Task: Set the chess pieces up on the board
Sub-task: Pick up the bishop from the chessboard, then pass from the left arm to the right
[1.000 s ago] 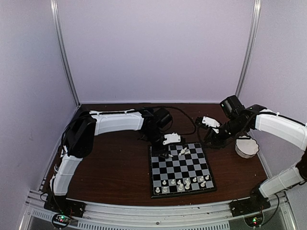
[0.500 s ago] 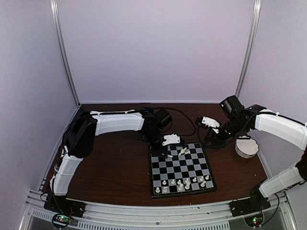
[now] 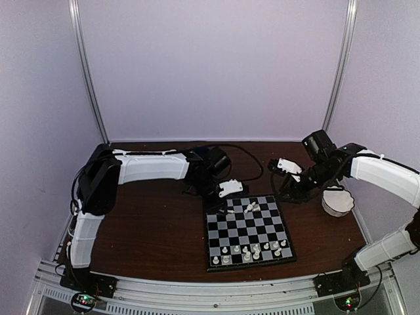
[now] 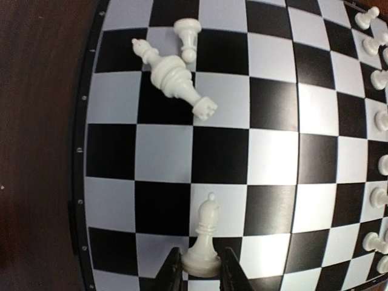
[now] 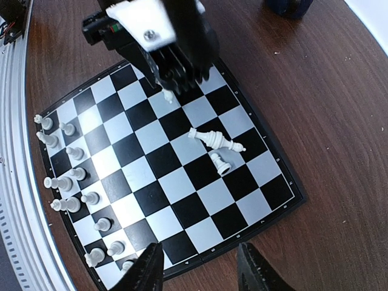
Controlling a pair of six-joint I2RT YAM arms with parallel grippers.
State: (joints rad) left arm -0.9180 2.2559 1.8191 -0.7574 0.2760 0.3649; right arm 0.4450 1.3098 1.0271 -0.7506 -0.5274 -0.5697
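We are in a robotics lab test cell: bare pale walls framed by metal corner posts, a left arm and a right arm bolted to an aluminium rail edging a brown surface, beside lit circuit boards.

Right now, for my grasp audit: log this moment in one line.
left gripper: gripping upright bishop | right gripper: open, empty | toppled pieces on board: three
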